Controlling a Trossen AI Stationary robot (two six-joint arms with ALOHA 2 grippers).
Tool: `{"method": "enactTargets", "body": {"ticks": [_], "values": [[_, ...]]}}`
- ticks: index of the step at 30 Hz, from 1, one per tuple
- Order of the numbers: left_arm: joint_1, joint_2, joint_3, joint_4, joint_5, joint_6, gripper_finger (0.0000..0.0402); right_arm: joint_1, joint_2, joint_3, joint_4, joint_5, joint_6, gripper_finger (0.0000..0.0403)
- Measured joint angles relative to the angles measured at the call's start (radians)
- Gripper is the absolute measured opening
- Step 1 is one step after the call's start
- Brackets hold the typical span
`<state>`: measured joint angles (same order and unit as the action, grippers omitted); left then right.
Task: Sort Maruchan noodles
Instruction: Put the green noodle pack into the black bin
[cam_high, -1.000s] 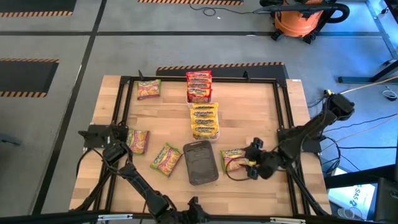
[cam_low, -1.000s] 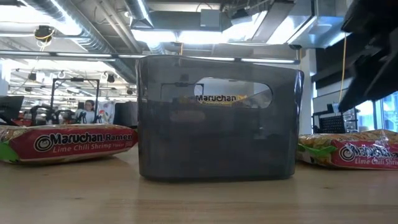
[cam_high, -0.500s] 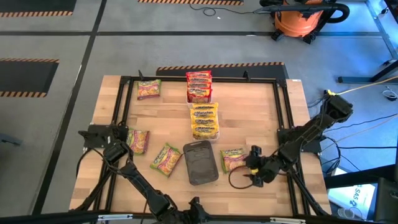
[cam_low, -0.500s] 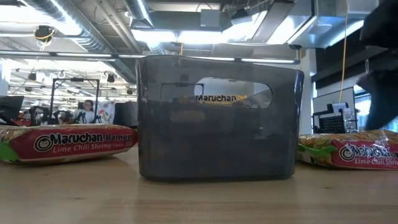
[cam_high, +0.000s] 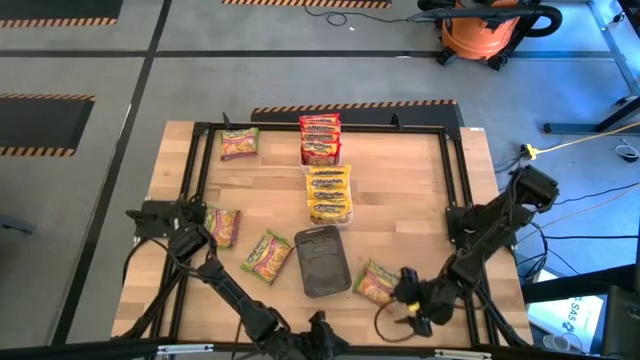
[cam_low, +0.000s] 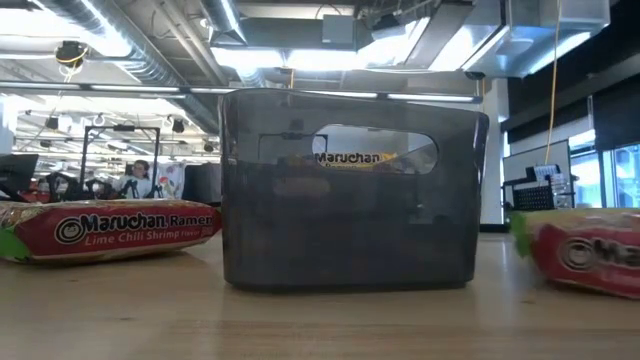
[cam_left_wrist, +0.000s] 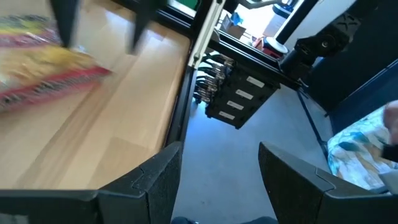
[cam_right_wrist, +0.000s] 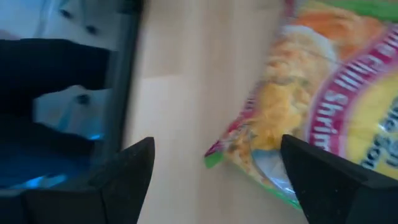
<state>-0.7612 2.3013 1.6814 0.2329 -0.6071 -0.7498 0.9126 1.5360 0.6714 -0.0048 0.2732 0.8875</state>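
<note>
Our right end effector (cam_high: 404, 297) has swung toward the worktop's (cam_high: 400, 200) near edge, and the packet (cam_high: 377, 282) has slid with it. That packet lies just beside the right fingers, which are spread, pinching nothing. The left end effector (cam_left_wrist: 217, 180), also spread, waits at the near edge. The dark tray (cam_high: 322, 261) looks empty; red packets (cam_high: 320, 138) and yellow packets (cam_high: 329, 194) fill two trays.

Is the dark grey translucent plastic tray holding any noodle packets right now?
No: from above, the dark grey translucent plastic tray shows only its bare floor, with no packet in it.
</note>
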Motion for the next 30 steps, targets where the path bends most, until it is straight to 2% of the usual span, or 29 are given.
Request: {"method": "enactTargets", "body": {"ticks": [4, 7, 9, 11, 15, 19, 22, 27, 30], "values": [[0.011, 0.0, 0.0, 0.0, 0.0, 0.0, 0.0208, 0.021, 0.052, 0.082, 0.011, -0.107, -0.002, 0.0328], [0.017, 0.0, 0.0, 0.0, 0.0, 0.002, 0.0208, 0.036, 0.085, 0.144, 0.003, -0.236, -0.02, 0.0328], [0.018, 0.0, 0.0, 0.0, 0.001, 0.021, 0.0208, 0.049, 0.083, 0.182, -0.008, -0.257, -0.04, 0.0328], [0.022, 0.0, 0.018, -0.012, -0.001, 0.048, 0.0208, 0.072, 0.062, 0.21, -0.032, -0.218, -0.078, 0.0328], [0.031, -0.002, 0.098, -0.035, -0.045, 0.148, 0.0207, 0.117, -0.004, 0.218, -0.115, -0.062, -0.105, 0.0328], [0.055, -0.002, 0.157, -0.107, -0.076, 0.223, 0.0207, 0.13, -0.068, 0.179, -0.225, 0.054, -0.049, 0.0328], [0.081, 0.013, 0.172, -0.109, -0.078, 0.23, 0.0207, 0.11, -0.117, 0.113, -0.243, 0.119, 0.002, 0.0328], [0.122, 0.068, 0.167, -0.112, -0.019, 0.181, 0.0207, 0.002, -0.177, -0.028, -0.234, 0.128, 0.15, 0.0328], [0.119, 0.098, 0.169, -0.087, 0.008, 0.149, 0.0207, -0.058, -0.186, -0.098, -0.229, 0.087, 0.238, 0.0328]]}}
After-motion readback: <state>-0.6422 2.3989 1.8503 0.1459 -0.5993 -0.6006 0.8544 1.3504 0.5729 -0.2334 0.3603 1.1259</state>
